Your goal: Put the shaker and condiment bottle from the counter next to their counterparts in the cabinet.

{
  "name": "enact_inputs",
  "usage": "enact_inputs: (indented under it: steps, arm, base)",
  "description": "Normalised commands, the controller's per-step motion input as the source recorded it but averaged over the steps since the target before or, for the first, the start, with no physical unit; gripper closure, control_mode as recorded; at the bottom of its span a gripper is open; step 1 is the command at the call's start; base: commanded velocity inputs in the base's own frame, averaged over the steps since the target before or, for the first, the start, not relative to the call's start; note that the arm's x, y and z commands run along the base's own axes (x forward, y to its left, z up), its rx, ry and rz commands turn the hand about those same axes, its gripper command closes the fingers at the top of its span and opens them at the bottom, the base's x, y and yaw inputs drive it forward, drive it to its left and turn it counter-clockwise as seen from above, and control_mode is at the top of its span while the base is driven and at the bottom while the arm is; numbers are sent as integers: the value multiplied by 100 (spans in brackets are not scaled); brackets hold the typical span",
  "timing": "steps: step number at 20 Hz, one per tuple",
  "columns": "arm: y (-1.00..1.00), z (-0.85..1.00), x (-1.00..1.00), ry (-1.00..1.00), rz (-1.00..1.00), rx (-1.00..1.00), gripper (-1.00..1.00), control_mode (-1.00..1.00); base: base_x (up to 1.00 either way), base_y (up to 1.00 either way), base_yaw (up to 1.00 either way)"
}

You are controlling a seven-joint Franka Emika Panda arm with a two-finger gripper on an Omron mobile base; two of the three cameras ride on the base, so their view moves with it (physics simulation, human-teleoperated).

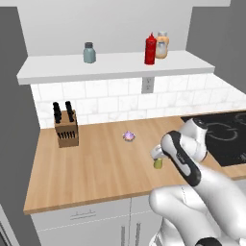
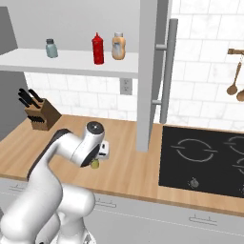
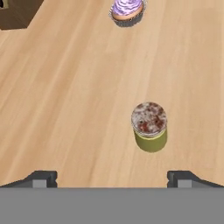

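The small olive-yellow shaker (image 3: 150, 128) with a speckled silver cap stands upright on the wooden counter (image 1: 96, 163). My gripper (image 3: 112, 179) hovers above it, open, with the fingertips (image 3: 43, 178) set wide apart and the shaker lying ahead of them, toward the right tip. From the left base view the shaker (image 1: 158, 164) peeks out just below my hand. The red condiment bottle (image 1: 150, 49) stands on the white cabinet shelf (image 1: 115, 67), beside the orange-tan bottle (image 1: 162, 45). The grey-teal shaker (image 1: 89, 53) stands further left on the shelf.
A purple-frosted cupcake (image 1: 129, 136) sits on the counter beyond the shaker. A knife block (image 1: 66, 126) stands at the back left. A black cooktop (image 2: 205, 159) lies to the right, past a grey vertical panel (image 2: 147, 76). A wall outlet (image 1: 147, 85) sits under the shelf.
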Motion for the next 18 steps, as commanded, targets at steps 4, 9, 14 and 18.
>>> enact_inputs:
  steps: [4, 9, 14, 18]
  arm:
    - [0, -17, 14, 0, -2, 0, -100, -100]
    - [0, -21, 12, 0, -2, 0, -100, -100]
    - [0, -17, 11, 0, -2, 0, -100, -100]
    - [0, -22, 8, 0, -2, 0, -100, -100]
  base:
    - [0, 0, 0]
    - [0, 0, 0]
    - [0, 0, 0]
    - [0, 0, 0]
